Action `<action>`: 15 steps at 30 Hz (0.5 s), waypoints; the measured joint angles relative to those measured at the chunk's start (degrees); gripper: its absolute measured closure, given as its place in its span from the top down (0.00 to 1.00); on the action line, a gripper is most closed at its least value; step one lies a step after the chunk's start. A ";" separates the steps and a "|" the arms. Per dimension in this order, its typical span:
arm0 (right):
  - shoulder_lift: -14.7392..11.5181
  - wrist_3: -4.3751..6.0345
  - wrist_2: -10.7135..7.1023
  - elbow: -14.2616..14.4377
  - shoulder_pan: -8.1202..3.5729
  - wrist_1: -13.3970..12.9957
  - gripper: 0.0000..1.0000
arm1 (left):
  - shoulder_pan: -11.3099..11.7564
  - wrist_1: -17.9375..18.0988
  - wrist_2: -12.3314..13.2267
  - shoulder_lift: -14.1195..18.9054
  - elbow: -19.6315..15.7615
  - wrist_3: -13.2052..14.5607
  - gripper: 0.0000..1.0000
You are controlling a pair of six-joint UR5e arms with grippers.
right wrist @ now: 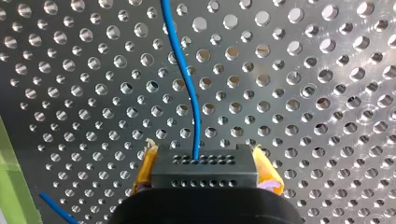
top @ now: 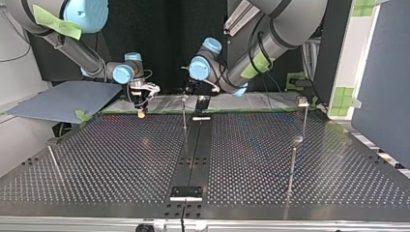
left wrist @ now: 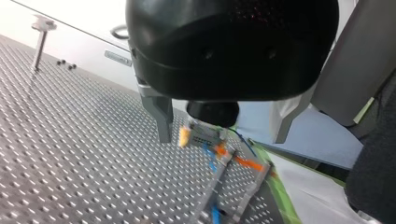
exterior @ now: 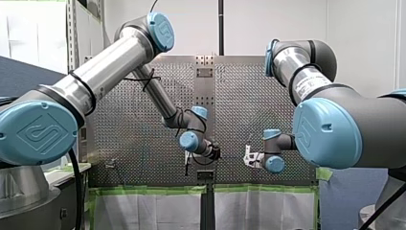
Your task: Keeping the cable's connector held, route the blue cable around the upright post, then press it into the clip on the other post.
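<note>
Beyond its connector (right wrist: 204,168), the blue cable (right wrist: 187,79) is cut off.

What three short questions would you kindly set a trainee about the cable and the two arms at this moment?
1. True or false: my right arm's jaws are shut on the grey connector.
2. What colour is the cable running out of the connector over the perforated table? A red, B blue, C green.
3. Fill in: in the left wrist view, my left arm's jaws stand ____ with nothing between them.

Key: 1 true; 2 B; 3 open.
</note>
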 joint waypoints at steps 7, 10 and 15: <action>0.11 0.00 0.00 0.00 -0.07 0.01 0.00 | -0.51 2.28 -1.81 4.02 -3.63 -0.35 0.99; 0.20 0.00 0.00 0.00 -0.08 0.00 0.00 | -0.58 4.08 -3.34 5.89 -5.49 -1.39 0.99; 0.27 0.00 0.00 0.00 -0.09 0.03 0.00 | -0.65 6.01 -4.78 8.87 -8.45 -3.01 0.99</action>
